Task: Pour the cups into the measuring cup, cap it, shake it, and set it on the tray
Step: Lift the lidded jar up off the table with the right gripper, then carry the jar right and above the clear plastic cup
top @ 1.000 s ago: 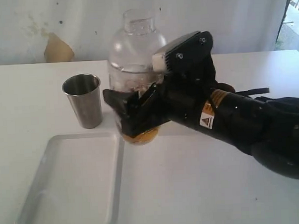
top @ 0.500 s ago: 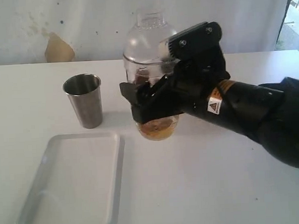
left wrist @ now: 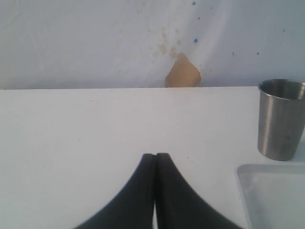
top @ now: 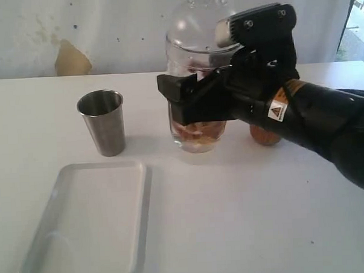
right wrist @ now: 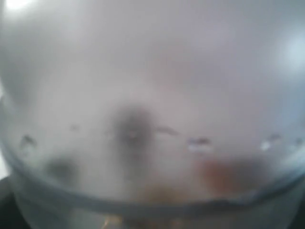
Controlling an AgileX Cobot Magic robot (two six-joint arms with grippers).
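Right gripper (top: pixel 179 91) clamped around the measuring cup (top: pixel 197 133) mid-body. Cup is upright with the clear dome cap (top: pixel 192 33) on and brownish contents at the bottom. Can't tell if its base touches the table (top: pixel 246 224). Steel tumbler (top: pixel 102 125) stands to its left, apart. Wooden cup (top: pixel 265 136) is partly hidden behind the arm. White tray (top: pixel 89 219) lies front-left, just in front of the tumbler.

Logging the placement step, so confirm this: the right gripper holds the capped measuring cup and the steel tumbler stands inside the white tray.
Wrong about the tumbler. The exterior view shows the steel tumbler standing on the table, outside the white tray. The rest holds: the right gripper is clamped on the capped measuring cup.
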